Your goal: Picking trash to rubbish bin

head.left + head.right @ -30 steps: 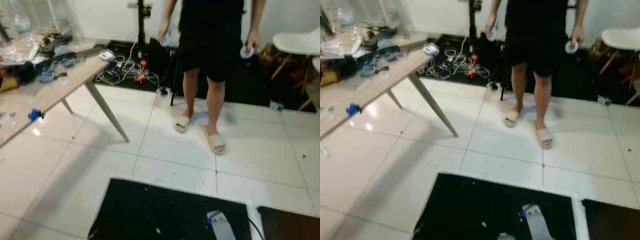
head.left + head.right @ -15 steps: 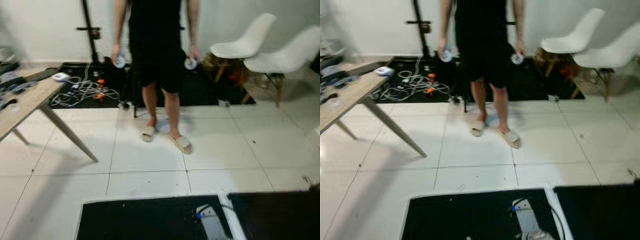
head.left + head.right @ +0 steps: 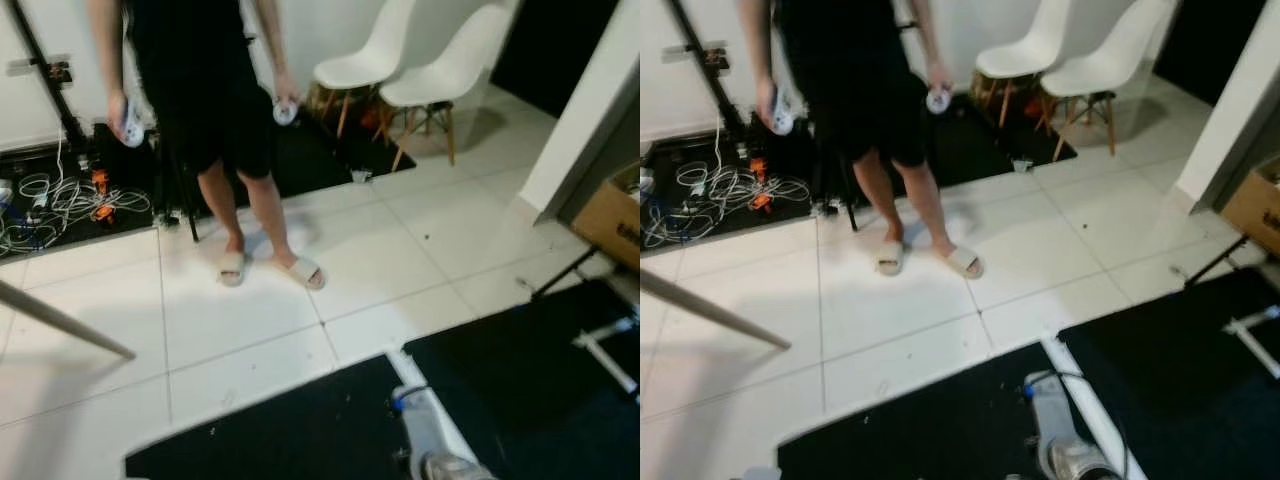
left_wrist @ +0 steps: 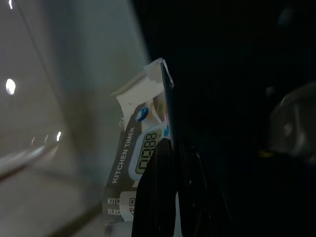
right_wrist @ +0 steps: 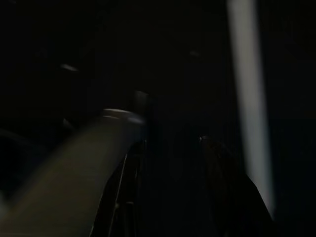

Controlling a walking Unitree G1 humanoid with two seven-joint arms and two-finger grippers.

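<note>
In the left wrist view my left gripper (image 4: 170,165) is shut on a torn white cardboard packet (image 4: 140,148) printed "KITCHEN TIMER" with a picture of a digital timer. The packet stands up between the black fingers (image 4: 155,197), against a pale floor on one side and darkness on the other. My right gripper (image 5: 173,163) hangs in deep shade beside a pale curved shape and a pale strip.
A person (image 3: 205,110) in black shorts and sandals stands ahead on white tiles, a controller in each hand. Two white chairs (image 3: 420,70) are behind to the right. A cardboard box (image 3: 612,215) sits far right. Black mats (image 3: 290,430) lie near me; cables (image 3: 55,200) and a table leg (image 3: 60,320) are left.
The camera has swung to the right: the cluttered table has slid out at the left, and the chairs, a wall corner and the cardboard box have come into sight. The person stays in place.
</note>
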